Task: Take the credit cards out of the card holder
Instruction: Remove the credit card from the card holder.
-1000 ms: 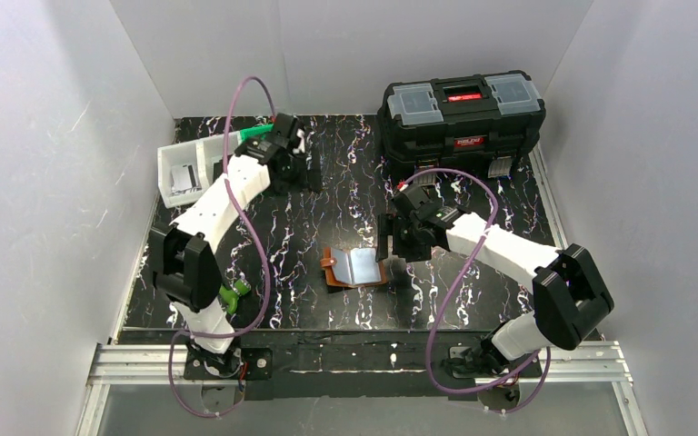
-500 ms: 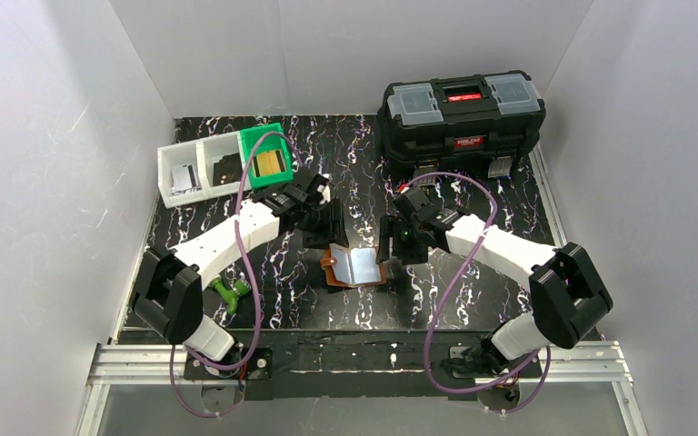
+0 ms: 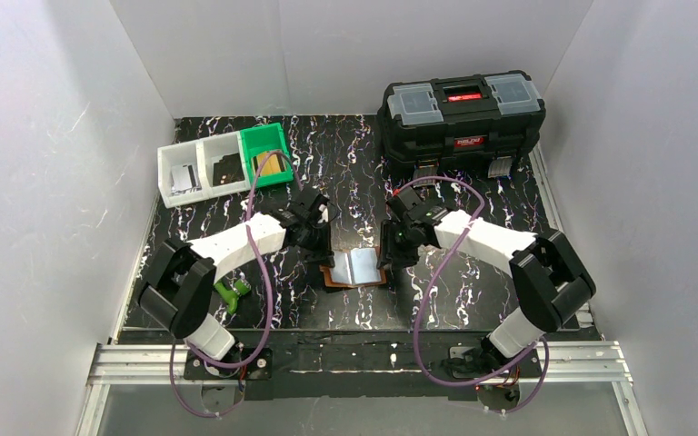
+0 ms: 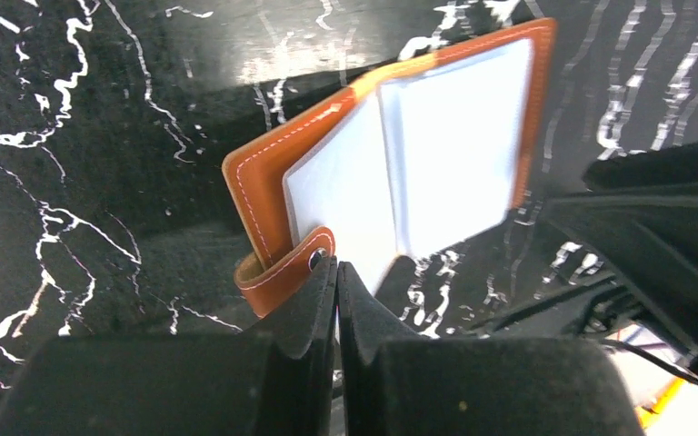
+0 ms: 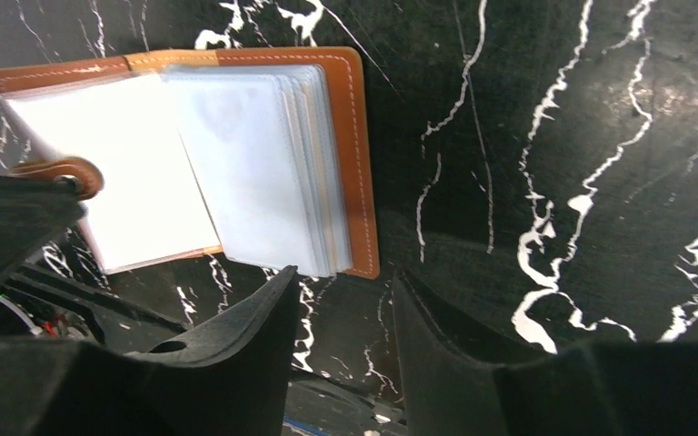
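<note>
**A:** As you scan from the far left of the black, white-veined tabletop [image 3: 345, 163], what stands there?

**B:** A white plastic two-compartment bin [image 3: 164, 182], with a small green plastic bin [image 3: 262, 138] touching its right side. Nearer, beside the left arm, lies a small green object [image 3: 232, 292], too small to identify.

**A:** And the left gripper [image 4: 336, 268]?

**B:** Its fingers are pressed together, tips against the snap strap [image 4: 282, 272] on the left edge of the brown leather folding card holder [image 3: 356, 269]. Whether the strap is pinched, I cannot tell.

**A:** Where does the holder lie?

**B:** Flat and open at the middle of the table, between the two grippers, with its glossy pale sleeves facing up. The credit cards cannot be told apart from those sleeves.

**A:** The right gripper [image 5: 344, 280]?

**B:** Its fingers stand apart with only tabletop between them, just beside the holder's right edge.

**A:** Further right?

**B:** A big black plastic toolbox [image 3: 462, 113] with clear-lidded trays sits in the far right corner, well apart from the holder.
</note>
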`<action>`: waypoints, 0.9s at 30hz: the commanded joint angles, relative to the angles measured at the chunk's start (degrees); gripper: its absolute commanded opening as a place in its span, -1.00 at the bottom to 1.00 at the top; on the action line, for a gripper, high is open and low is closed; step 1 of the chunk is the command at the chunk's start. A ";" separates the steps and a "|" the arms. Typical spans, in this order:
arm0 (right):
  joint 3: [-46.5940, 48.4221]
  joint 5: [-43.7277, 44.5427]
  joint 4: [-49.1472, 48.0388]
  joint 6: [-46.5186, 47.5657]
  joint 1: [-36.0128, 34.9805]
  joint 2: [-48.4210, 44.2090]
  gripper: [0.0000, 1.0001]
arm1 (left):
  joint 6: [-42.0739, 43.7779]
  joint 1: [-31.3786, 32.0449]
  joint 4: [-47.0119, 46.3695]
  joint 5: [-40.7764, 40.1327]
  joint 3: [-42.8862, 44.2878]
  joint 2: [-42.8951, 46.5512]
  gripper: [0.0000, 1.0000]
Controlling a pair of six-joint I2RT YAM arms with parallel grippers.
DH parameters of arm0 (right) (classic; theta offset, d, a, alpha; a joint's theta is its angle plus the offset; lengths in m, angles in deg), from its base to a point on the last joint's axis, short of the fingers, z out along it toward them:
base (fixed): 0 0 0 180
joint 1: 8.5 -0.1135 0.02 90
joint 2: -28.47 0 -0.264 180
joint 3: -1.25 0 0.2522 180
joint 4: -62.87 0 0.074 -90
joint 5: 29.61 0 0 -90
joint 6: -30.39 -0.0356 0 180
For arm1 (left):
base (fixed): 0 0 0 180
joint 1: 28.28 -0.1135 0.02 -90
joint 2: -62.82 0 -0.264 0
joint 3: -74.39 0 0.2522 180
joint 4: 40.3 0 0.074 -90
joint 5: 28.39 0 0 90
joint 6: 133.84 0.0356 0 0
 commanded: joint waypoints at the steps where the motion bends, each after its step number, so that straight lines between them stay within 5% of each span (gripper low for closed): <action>1: 3.88 -2.19 -1.57 -0.74 -0.97 2.25 -0.10 | 1.46 0.19 0.04 -3.37 -2.04 -2.64 -1.00; 11: 6.69 -1.70 -0.86 -0.76 -2.70 5.63 -0.49 | 1.47 0.20 -2.58 -3.14 -3.39 -5.85 -1.00; 27: 10.41 -0.09 0.37 0.27 -4.87 12.33 -0.61 | 1.73 0.14 -2.89 -3.33 -4.14 -5.86 -1.00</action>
